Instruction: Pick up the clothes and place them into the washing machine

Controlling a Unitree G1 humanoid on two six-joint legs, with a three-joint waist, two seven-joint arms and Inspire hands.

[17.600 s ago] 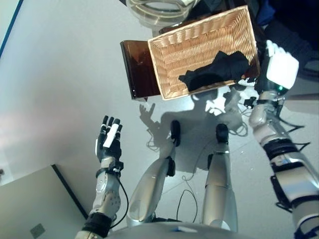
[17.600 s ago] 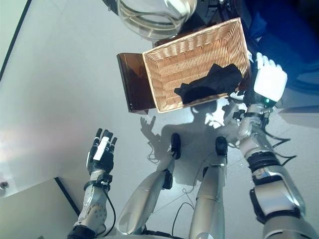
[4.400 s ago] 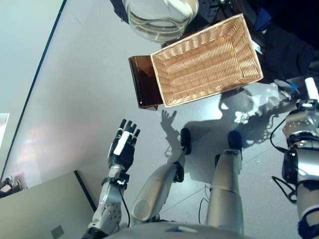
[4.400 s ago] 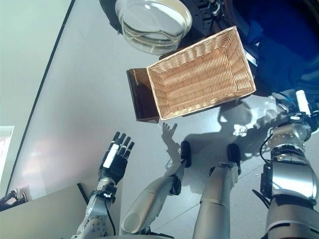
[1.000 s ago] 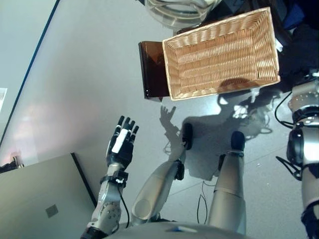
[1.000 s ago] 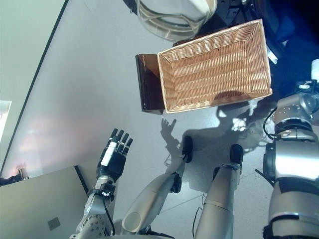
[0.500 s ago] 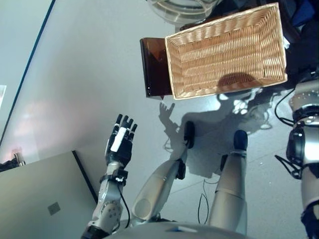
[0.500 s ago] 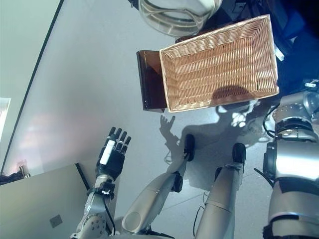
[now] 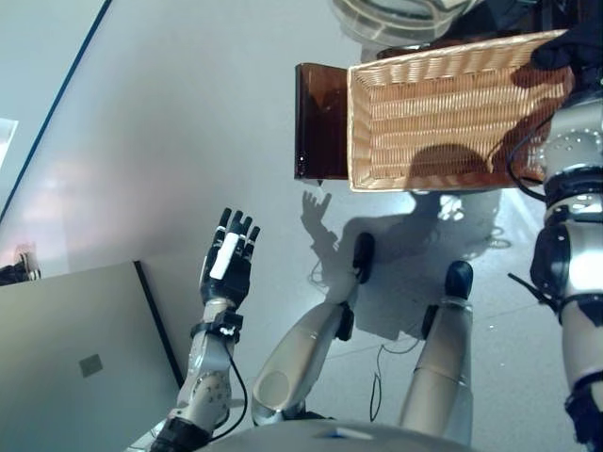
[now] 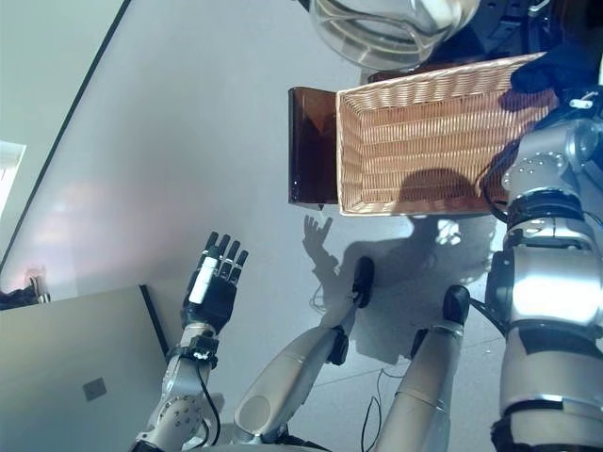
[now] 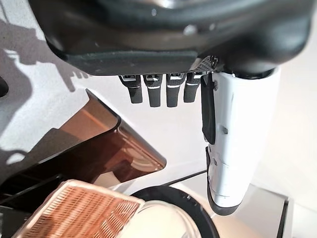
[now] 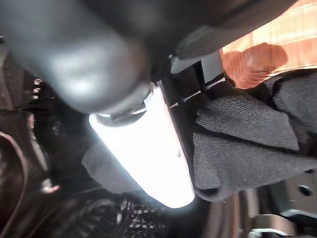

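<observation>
Basket (image 9: 443, 122): woven wicker, tan, ribbed, rough. Stand (image 9: 318, 122) under it: brown see-through plastic, glossy, smooth. Cloth (image 12: 247, 144): black knit, matt, coarse grain, pinched by right hand (image 12: 163, 148); thumb cover white, smooth plastic, shiny. Left hand (image 9: 226, 268): dark matt plastic w/ white glossy thumb cover. Washer door (image 10: 386, 28): clear glass, shiny rim. Floor (image 9: 170, 141): grey, smooth, slight sheen.

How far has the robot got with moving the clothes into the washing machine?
Done: the wicker basket is empty. In hand: the right hand grips the black garment near the basket's far right corner. Left: putting it through the washing machine door beyond the basket. The left hand is open and idle.
</observation>
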